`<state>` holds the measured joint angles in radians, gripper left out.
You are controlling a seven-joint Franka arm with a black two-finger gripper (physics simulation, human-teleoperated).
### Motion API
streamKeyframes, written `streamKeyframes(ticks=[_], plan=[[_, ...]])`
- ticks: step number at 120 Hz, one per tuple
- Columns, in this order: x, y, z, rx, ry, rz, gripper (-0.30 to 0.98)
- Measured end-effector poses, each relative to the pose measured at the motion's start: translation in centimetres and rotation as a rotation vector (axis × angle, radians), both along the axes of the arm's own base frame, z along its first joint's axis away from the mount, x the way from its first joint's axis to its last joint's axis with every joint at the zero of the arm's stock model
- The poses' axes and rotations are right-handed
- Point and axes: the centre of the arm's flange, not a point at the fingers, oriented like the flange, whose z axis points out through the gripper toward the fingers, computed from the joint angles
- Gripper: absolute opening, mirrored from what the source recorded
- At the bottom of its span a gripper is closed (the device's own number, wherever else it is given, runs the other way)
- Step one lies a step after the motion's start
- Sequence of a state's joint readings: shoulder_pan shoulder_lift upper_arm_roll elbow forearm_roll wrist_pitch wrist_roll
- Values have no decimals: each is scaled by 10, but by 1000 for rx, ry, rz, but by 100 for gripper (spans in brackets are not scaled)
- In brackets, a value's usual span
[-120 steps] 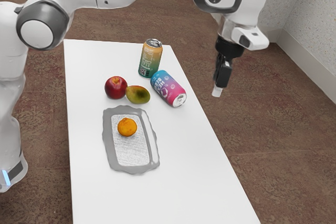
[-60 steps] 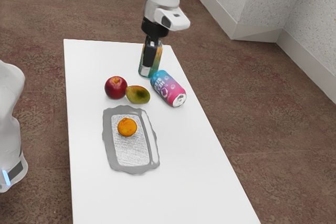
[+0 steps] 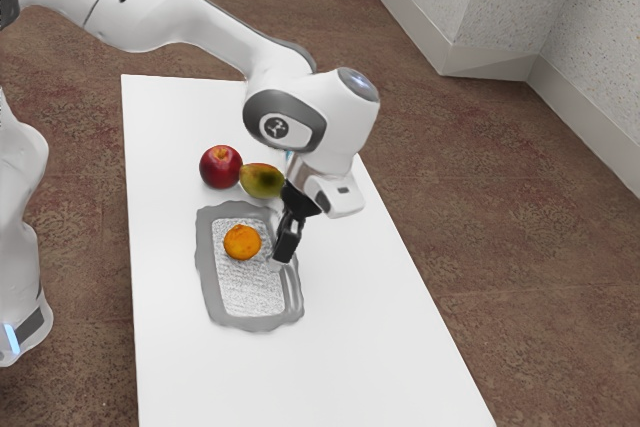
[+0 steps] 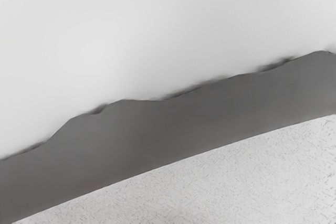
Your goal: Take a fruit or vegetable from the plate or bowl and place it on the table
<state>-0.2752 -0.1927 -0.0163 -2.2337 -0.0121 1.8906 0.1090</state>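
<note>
In the exterior view, the black two-finger gripper (image 3: 279,263) hangs at the end of the white, rounded arm (image 3: 150,12), and it leans, with its tip toward the exterior view's left. The tip appears over the long border of the grey metal tray with wavy edges (image 3: 208,272), at the exterior view's right side of it. From this angle I cannot tell whether the gripper is open or closed. The round orange fruit (image 3: 242,242) lies inside the tray, near the gripper and apart from it. On the white, flat table (image 3: 300,372) I see also a shiny red apple (image 3: 220,167) and, just beside it, a green and yellow mango (image 3: 263,180).

In the wrist view, the wavy rim is seen from close, as a dark grey band between the smooth white table top and the pale, speckled inner bottom of the tray. This fine speckled surface is much clearer here, while the exterior view gives the fruits and the whole arm.

Compared with half a second ago, the gripper has moved from in front of the standing can to the tray. The orange fruit, the tray, the apple and the mango have kept their places. The arm now covers the area where the two cans were seen.
</note>
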Motion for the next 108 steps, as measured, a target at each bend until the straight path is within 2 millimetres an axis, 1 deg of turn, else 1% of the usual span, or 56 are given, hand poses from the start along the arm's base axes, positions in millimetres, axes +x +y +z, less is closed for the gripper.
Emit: streamKeyframes(ticks=[6, 14, 22, 26, 34, 41, 47, 52, 76, 90, 108], plan=[[-5, -1, -5, -3, -4, 2, 69], [-8, 0, 2, -11, -29, 6, 69], [-11, 1, 16, -19, -62, 9, 69], [-14, 2, 27, -23, -81, 10, 69], [-25, 5, 52, -30, -114, 15, 69], [-36, 8, 68, -32, -131, 18, 69], [-45, 11, 79, -30, -133, 22, 69], [-52, 12, 84, -25, -125, 24, 69], [-87, 24, 65, 3, -50, 41, 69], [-93, 26, 48, 10, -33, 50, 69], [-94, 23, 35, 13, -32, 56, 69]])
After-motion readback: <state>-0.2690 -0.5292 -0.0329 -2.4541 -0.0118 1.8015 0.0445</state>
